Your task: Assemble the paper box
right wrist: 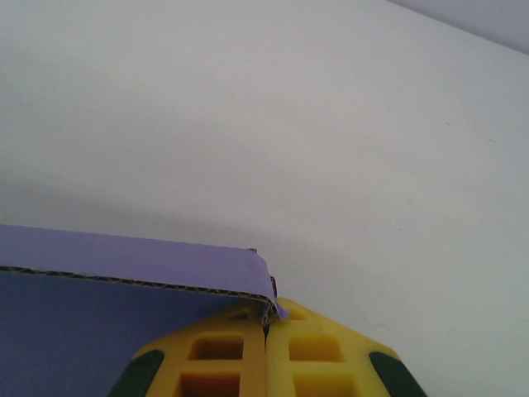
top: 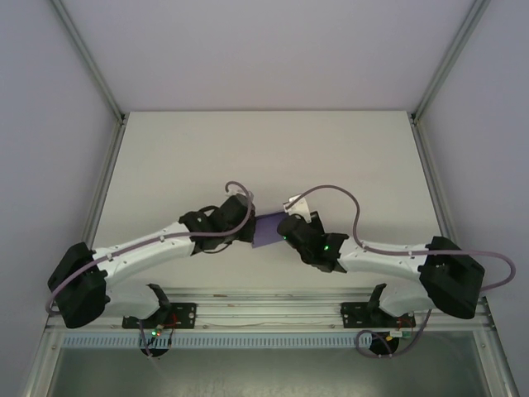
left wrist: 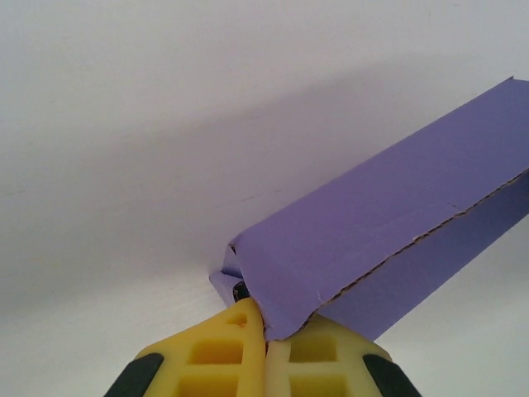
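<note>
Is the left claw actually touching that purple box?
Touching. The left wrist view shows the left gripper shut on a corner of the paper box, pinched between its yellow fingers.

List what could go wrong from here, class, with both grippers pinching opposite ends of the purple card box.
1. The left gripper pinches only a corner of the purple folded card box, so the box may slip out.
2. The right gripper also holds just a corner. Pulling the arms apart could tear or crease the thin card.
3. The raw-edged seam along the box's long side looks unsecured, and twisting might spring it open.
</note>
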You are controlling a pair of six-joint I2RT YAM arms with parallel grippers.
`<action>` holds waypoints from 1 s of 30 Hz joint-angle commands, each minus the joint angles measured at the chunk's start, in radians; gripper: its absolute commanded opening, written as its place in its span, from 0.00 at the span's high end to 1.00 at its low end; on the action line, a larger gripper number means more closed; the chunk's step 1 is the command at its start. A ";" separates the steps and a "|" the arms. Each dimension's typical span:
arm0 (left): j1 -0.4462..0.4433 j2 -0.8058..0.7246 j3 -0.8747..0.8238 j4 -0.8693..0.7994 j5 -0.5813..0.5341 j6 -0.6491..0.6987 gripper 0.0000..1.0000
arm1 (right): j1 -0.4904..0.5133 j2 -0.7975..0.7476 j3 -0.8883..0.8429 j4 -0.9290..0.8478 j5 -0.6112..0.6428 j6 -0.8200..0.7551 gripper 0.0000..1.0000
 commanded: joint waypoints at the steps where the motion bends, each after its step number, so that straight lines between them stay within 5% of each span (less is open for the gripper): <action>1: -0.068 0.086 -0.060 0.023 -0.033 -0.098 1.00 | 0.029 0.028 -0.012 -0.022 -0.016 0.050 1.00; 5: -0.114 0.138 -0.086 0.053 -0.079 -0.104 1.00 | 0.030 0.006 -0.028 -0.013 0.019 0.129 0.99; 21: -0.117 0.158 -0.106 0.112 -0.088 -0.030 1.00 | -0.101 -0.333 -0.024 -0.160 -0.278 0.228 0.35; 26: -0.117 0.162 -0.091 0.101 -0.084 -0.015 1.00 | -0.173 -0.339 0.061 -0.263 -0.296 0.261 0.32; 30: -0.118 0.171 -0.080 0.101 -0.078 -0.004 1.00 | -0.282 -0.288 0.094 -0.307 -0.415 0.330 0.40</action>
